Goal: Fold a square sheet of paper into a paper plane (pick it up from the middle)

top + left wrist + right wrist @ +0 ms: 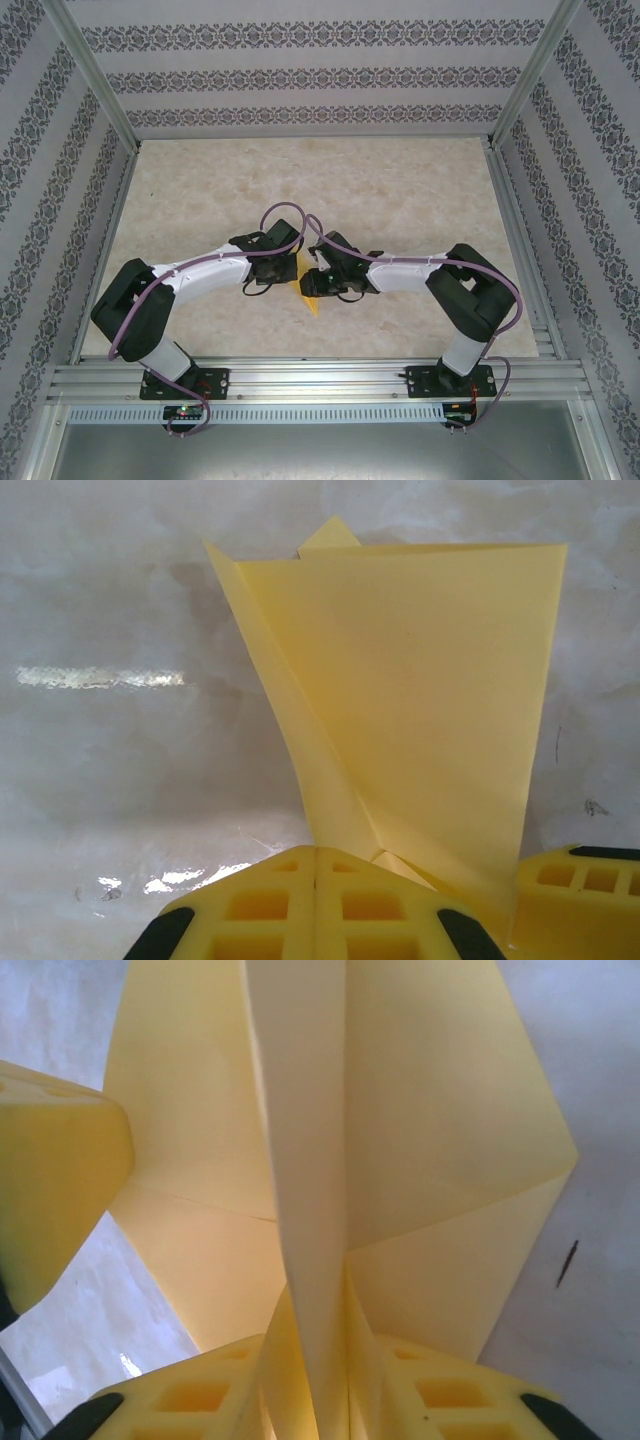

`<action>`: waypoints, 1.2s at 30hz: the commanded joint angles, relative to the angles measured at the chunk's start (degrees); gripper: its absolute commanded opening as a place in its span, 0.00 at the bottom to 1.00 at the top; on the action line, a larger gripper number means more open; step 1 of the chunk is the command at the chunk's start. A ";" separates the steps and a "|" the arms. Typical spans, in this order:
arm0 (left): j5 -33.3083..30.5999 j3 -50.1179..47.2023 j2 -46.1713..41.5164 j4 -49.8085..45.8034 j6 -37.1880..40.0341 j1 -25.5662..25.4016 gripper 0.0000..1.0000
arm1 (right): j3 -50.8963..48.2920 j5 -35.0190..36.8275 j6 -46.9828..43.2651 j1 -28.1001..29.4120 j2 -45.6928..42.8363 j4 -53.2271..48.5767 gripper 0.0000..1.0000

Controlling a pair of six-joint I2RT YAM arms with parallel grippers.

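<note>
The square sheet of paper (311, 300) is yellow and folded into a pointed, plane-like shape with a raised centre ridge and two wings. It hangs between my two grippers just above the table's near middle. My left gripper (316, 852) is shut, and a folded edge of the paper (420, 700) runs down into the seam between its fingertips. In the overhead view the left gripper (288, 264) faces the right gripper (320, 277) closely. My right gripper (318, 1400) has the paper's centre ridge (300, 1160) between its fingers, with the folds pressed against both pads.
The beige marbled table (350, 180) lies under the paper. Patterned walls and aluminium posts (95, 75) fence it in, and a metal rail (320, 380) runs along the near edge. A right finger (580, 890) edges into the left wrist view, and a left finger (50, 1190) into the right wrist view.
</note>
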 commanded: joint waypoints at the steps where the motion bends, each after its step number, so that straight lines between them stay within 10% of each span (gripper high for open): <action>1: 1.09 -0.87 -1.70 2.24 0.17 0.87 0.00 | 2.40 1.84 -2.39 1.17 1.32 -0.98 0.27; 25: 2.48 -1.76 -3.99 3.72 -0.89 0.91 0.11 | 8.68 8.28 -4.40 3.38 4.65 -9.66 0.11; 36: -2.09 -1.34 -14.65 0.85 -1.80 0.91 0.35 | 11.36 22.99 -2.76 0.45 -5.51 -23.61 0.03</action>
